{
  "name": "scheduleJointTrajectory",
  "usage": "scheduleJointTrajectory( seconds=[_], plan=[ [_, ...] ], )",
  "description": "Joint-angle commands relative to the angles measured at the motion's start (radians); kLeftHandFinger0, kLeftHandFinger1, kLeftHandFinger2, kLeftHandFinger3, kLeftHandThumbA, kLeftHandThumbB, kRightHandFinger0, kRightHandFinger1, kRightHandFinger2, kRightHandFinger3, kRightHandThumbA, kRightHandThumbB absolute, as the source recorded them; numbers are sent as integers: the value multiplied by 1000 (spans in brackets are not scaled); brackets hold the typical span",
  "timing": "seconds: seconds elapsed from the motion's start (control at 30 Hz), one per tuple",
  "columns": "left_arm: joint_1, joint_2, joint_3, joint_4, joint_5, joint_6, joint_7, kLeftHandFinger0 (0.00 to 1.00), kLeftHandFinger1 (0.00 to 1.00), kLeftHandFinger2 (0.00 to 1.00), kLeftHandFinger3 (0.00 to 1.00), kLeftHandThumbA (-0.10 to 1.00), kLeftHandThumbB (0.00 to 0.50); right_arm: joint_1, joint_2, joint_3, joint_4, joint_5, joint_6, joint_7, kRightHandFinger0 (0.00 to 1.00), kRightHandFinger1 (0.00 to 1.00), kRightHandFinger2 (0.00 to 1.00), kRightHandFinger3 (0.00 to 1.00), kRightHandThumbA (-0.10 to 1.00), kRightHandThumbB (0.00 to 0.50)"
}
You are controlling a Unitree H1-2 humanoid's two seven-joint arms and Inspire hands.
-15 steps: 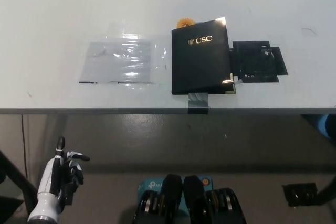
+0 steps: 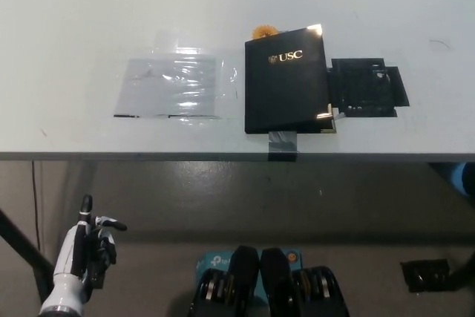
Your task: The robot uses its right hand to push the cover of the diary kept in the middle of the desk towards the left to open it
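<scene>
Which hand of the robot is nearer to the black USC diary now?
Left, by default. The white left hand hangs below the desk edge, far lower left of the closed diary. The right hand is not in view.

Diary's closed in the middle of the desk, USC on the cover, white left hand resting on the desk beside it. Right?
Not quite. In the head view the diary is closed, USC on its cover, but the white left hand is not on the desk; it hangs below its front edge at lower left.
</scene>
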Motion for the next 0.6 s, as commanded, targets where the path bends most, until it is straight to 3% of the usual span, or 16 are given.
scheduleJointTrajectory(
  seconds=[0.0, 0.13, 0.2, 0.3, 0.37, 0.5, 0.57],
  plan=[
    [-16, 9, 0, -18, 5, -11, 13, 35, 150, 138, 337, 1000, 470, -76, -13, 42, 44, -16, 63, 16, 821, 874, 913, 936, 1000, 120],
    [-17, 8, 2, -18, -2, -3, 10, 46, 155, 152, 356, 1000, 493, -144, 38, 37, 124, 41, 162, -19, 802, 867, 895, 933, 1000, 113],
    [-7, 8, 1, -16, -1, -12, 8, 29, 136, 136, 351, 1000, 497, -161, 73, 21, 150, 58, 198, -39, 798, 865, 896, 933, 1000, 136],
    [-8, 5, 2, -15, -1, -15, 12, 1, 111, 106, 337, 1000, 497, -196, 120, -3, 196, 80, 209, -61, 791, 868, 910, 951, 1000, 123],
    [-9, 3, 1, -16, 4, -20, 15, 23, 130, 118, 326, 1000, 467, -233, 160, -24, 266, 111, 220, -74, 831, 907, 970, 1000, 1000, 157],
    [-8, -1, 2, -22, 2, -7, 18, 44, 153, 136, 324, 1000, 493, -282, 226, -58, 361, 135, 239, -105, 826, 899, 967, 1000, 1000, 186],
    [-7, -2, 3, -24, -2, -4, 16, 30, 145, 139, 333, 1000, 483, -294, 254, -72, 398, 143, 232, -113, 837, 903, 959, 1000, 1000, 193]
  ],
)
